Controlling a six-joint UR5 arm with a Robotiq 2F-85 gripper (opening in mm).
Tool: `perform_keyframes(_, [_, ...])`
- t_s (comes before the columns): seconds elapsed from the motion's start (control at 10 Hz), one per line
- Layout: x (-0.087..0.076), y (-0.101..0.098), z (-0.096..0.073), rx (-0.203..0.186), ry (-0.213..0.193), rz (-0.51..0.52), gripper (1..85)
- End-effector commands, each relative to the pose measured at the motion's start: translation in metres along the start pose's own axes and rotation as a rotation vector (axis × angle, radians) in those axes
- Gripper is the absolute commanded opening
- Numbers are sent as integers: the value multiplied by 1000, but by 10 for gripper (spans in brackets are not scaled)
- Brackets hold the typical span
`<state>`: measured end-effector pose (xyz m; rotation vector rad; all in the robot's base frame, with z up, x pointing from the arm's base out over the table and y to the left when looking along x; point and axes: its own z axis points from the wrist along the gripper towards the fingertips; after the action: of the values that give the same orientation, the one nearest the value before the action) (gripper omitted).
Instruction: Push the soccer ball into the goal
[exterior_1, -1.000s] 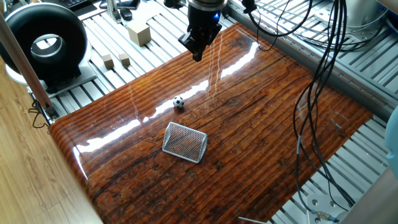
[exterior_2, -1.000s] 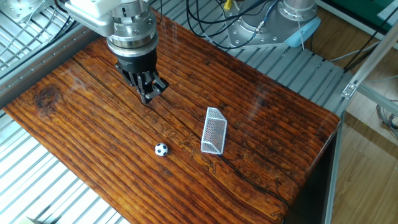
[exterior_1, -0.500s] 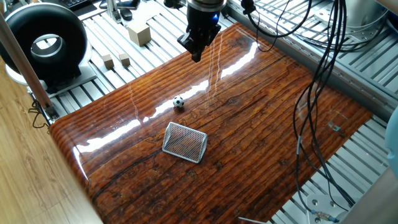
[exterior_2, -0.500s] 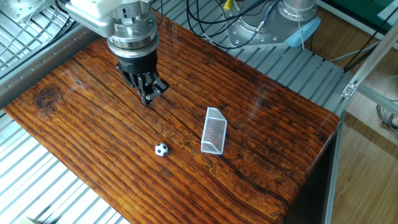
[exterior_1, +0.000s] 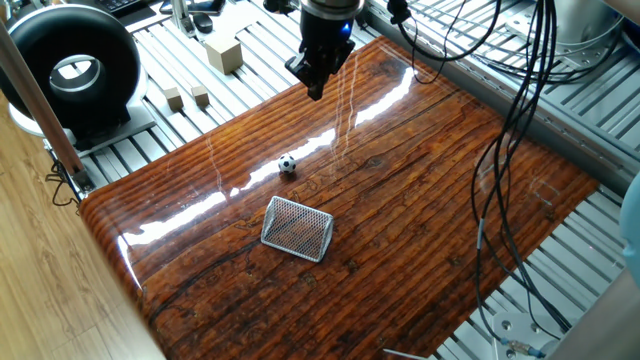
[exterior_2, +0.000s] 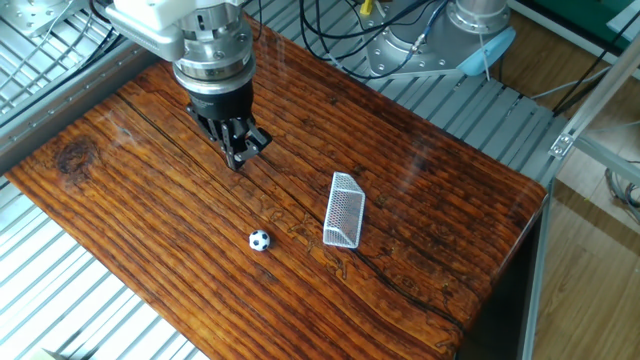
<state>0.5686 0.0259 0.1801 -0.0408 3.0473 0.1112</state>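
On the wooden table (exterior_1: 420, 170) the soccer ball (exterior_1: 287, 165) sits near the goal (exterior_1: 297, 228) but apart from it, the gripper (exterior_1: 316, 88) hangs over the table's far edge well away from both, and beside the table lie small wooden cubes (exterior_1: 186, 97) and a big ring-shaped device (exterior_1: 72, 72).

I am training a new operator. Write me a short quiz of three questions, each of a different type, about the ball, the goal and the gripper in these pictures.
1. True or false: the soccer ball lies inside the goal.
2. The gripper is: A) gripping the ball, B) touching the goal, C) apart from both.
3. Fill in: ball and goal stand on a ___ table.

Key: 1 false; 2 C; 3 wooden.
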Motion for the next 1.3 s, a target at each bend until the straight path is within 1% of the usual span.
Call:
perform_keyframes(0.0, [-2, -9, 10, 57, -19, -8, 10])
perform_keyframes(0.2, [-1, -13, 9, 67, -13, 0, 10])
perform_keyframes(0.6, [0, -4, 12, 41, -13, -2, 10])
perform_keyframes(0.7, [0, 4, 19, 28, -23, -8, 10])
perform_keyframes(0.9, [4, 12, 37, 30, -52, -12, 10])
perform_keyframes(1.0, [5, 14, 40, 30, -56, -11, 10])
perform_keyframes(1.2, [8, 11, 38, 32, -36, -26, 10])
